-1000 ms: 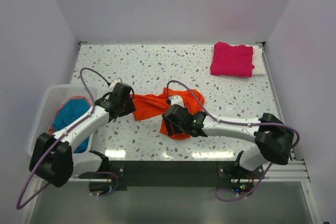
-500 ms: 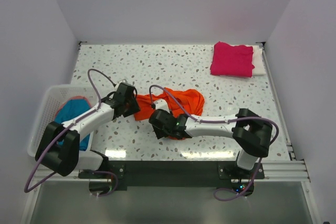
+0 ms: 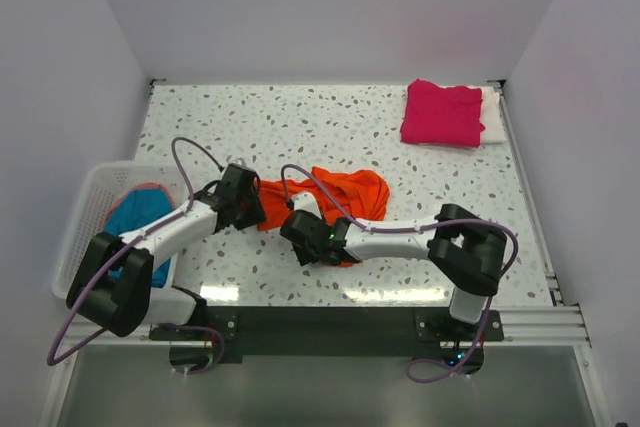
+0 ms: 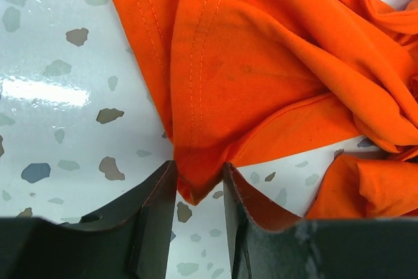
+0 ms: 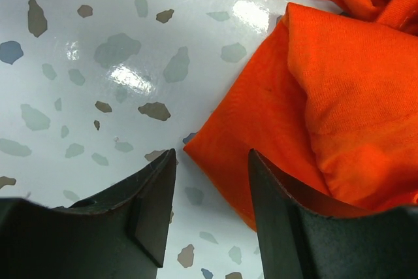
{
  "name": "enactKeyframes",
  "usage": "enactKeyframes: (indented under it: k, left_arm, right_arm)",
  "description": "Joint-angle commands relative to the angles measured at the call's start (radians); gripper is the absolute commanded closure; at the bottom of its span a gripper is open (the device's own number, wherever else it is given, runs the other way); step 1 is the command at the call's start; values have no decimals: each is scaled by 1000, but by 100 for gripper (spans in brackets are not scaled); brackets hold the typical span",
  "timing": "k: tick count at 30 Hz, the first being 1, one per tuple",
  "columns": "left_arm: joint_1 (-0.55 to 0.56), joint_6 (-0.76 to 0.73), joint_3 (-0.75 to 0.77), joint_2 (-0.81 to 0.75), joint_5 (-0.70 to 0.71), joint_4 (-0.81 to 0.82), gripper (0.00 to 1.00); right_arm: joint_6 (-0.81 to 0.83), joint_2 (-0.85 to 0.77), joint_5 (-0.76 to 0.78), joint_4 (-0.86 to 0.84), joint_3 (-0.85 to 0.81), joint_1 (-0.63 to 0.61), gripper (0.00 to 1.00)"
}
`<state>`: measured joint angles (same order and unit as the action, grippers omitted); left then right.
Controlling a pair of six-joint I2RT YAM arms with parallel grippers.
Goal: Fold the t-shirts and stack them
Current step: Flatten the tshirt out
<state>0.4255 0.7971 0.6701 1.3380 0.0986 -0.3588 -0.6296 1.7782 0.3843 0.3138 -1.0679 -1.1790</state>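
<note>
Both claws have closed in on the orange t-shirt (image 3: 350,192), crumpled mid-counter (image 3: 300,117). Right claw (image 5: 212,161): closing, with the shirt's near edge between its jaws. Left claw (image 4: 199,181): a hem corner fills the jaw gap; whether it is clamped cannot be told. Far right corner: folded magenta t-shirt (image 3: 442,114) on white t-shirt (image 3: 492,112).

Soft, even light from overhead fills the top view. The walls (image 3: 300,7) are bright, and the table (image 3: 300,117) shows pale glare patches along its edge at six o'clock. Shadows on it are faint. In the left wrist view glare streaks the table at nine o'clock, while the orange shirt (image 4: 261,63) is sharp, its stitching clear. In the right wrist view glare sits at ten and one o'clock. The left gripper (image 4: 199,168) and right gripper (image 5: 211,155) look dark and soft-edged at six o'clock.
</note>
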Motion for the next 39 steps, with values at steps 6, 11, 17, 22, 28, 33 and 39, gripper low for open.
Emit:
enactKeyframes:
  k: [6, 11, 17, 22, 28, 33, 39]
  left_arm:
    - [-5, -38, -17, -40, -50, 75, 64]
    - [-5, -44, -15, -45, -59, 86, 80]
    - [-7, -58, 22, -45, -53, 69, 100]
    - [-27, -79, 120, -94, -5, -17, 100]
    - [-132, -153, 308, -192, 24, -179, 100]
    - [-211, -210, 507, -256, 39, -264, 100]
    - [-220, -226, 728, -309, 93, -353, 100]
  right_arm:
    - [-48, 15, 44, -33, -27, -5, 54]
    - [-55, 18, 50, -30, -27, -5, 67]
    - [-51, -58, 129, 77, -44, -2, 100]
    - [-28, -248, 214, 192, -60, 41, 100]
    - [28, -587, 266, 353, -82, 195, 100]
    - [120, -767, 353, 452, -194, 291, 100]
    - [220, -870, 479, 492, -358, 292, 100]
